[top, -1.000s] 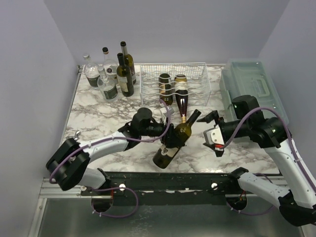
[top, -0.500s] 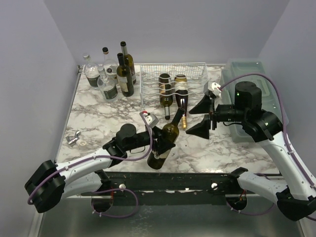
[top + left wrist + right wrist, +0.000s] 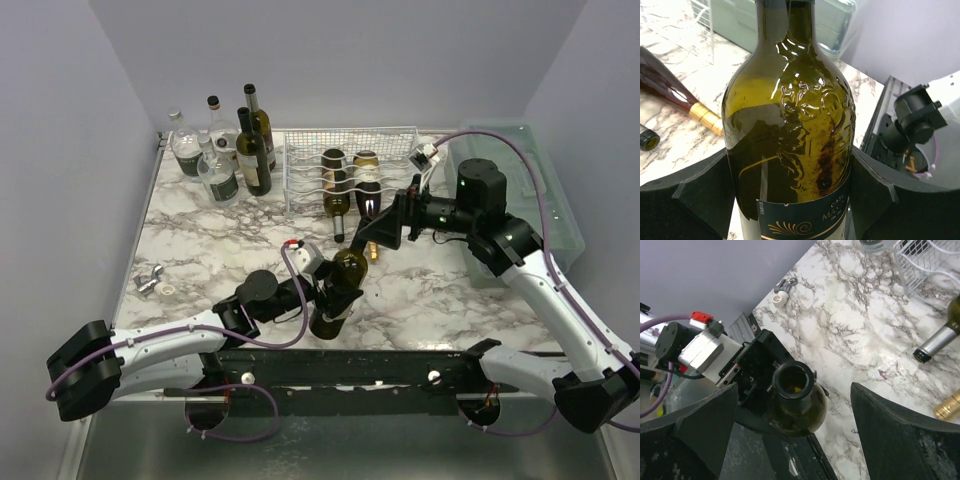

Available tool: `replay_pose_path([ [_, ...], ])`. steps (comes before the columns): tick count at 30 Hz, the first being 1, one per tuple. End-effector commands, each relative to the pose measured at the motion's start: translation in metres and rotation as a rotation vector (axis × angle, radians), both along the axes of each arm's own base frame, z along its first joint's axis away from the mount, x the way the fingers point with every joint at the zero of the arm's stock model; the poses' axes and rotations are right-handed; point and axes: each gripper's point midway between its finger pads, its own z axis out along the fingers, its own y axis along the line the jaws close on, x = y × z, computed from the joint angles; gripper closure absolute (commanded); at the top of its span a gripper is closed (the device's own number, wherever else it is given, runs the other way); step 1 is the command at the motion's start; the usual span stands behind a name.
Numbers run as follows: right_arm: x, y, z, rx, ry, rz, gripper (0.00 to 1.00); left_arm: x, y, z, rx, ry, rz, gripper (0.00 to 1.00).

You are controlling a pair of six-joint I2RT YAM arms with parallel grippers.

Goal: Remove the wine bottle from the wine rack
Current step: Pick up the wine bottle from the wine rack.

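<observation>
The white wire wine rack (image 3: pixel 350 160) stands at the back middle of the table, and two bottles (image 3: pixel 332 185) lie in it with their necks pointing forward. My left gripper (image 3: pixel 325 300) is shut on an olive-green wine bottle (image 3: pixel 342 272), which stands nearly upright near the table's front edge. In the left wrist view the bottle (image 3: pixel 790 125) fills the space between both fingers (image 3: pixel 695 200). My right gripper (image 3: pixel 380 230) is open above the bottle. In the right wrist view its open mouth (image 3: pixel 794 382) lies between the spread fingers (image 3: pixel 905 430), not touching them.
Several upright bottles (image 3: pixel 225 150) stand at the back left. A translucent green-grey box (image 3: pixel 520 190) sits along the right edge. A dark-capped neck (image 3: pixel 935 337) and a gold-foiled neck (image 3: pixel 947 407) stick out of the rack. Small stoppers (image 3: pixel 155 283) lie front left.
My left arm kept the olive bottle by the near edge and tipped it more upright. My right gripper swung left, from beside the box to over the bottle's neck, and stayed open.
</observation>
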Motion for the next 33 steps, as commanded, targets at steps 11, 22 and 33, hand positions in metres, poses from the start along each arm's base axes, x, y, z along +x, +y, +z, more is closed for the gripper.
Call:
replay_pose_path([
  [11, 0.014, 0.028, -0.002, 0.091, -0.015, 0.053, 0.22, 0.018, -0.011, 0.064, -0.200, -0.124, 0.146, 1.00],
  [22, 0.012, 0.034, -0.013, 0.085, 0.001, 0.085, 0.57, 0.021, -0.009, 0.066, -0.218, -0.129, 0.174, 1.00],
  [33, 0.019, 0.038, 0.010, 0.080, -0.098, 0.110, 1.00, 0.017, -0.016, 0.064, -0.226, -0.101, 0.136, 0.68],
])
